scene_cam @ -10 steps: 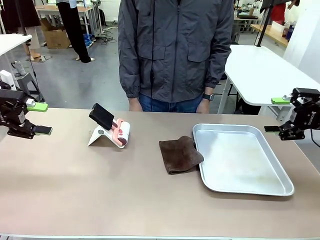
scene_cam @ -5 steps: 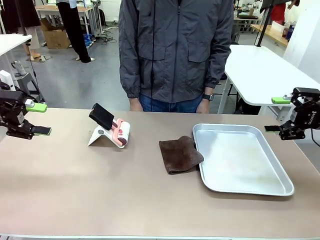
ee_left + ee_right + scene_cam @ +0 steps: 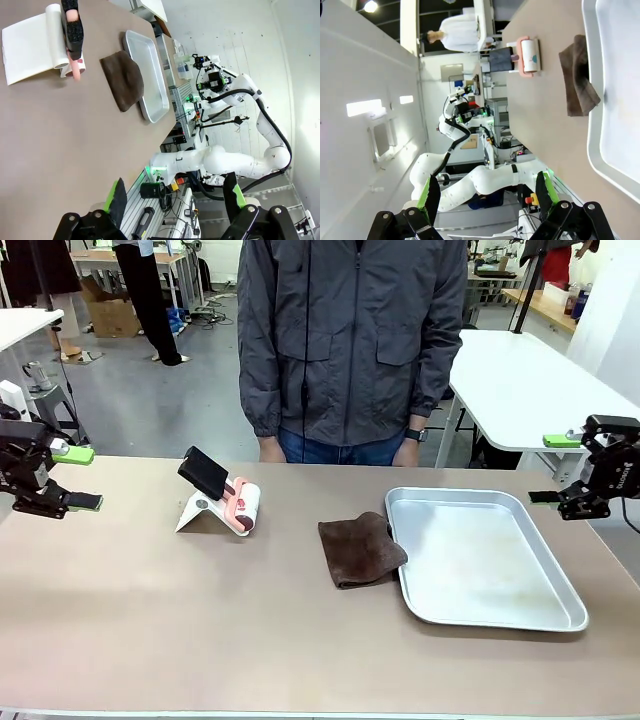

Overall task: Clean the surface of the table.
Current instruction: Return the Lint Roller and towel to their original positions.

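The brownish-tan table [image 3: 200, 610] spans the front view. A brown cloth [image 3: 360, 550] lies crumpled near its middle, touching the left rim of a metal tray [image 3: 575, 615]. A lint roller [image 3: 243, 507] with a pink frame and black handle rests on a white sheet at the left. My left gripper [image 3: 80, 478] hovers open at the table's left edge, holding nothing. Off the right edge my right gripper [image 3: 552, 470] is open and empty too. In the left wrist view my left gripper [image 3: 175, 197] sits above the table [image 3: 55, 130], with the cloth [image 3: 124, 80] and roller [image 3: 70, 35] ahead.
A person in a grey jacket [image 3: 350, 340] stands at the far edge, hands down behind the table. A white table [image 3: 520, 390] stands behind on the right. The right wrist view shows the tray [image 3: 615, 140], cloth [image 3: 577, 75] and roller [image 3: 530, 55].
Nothing moved.
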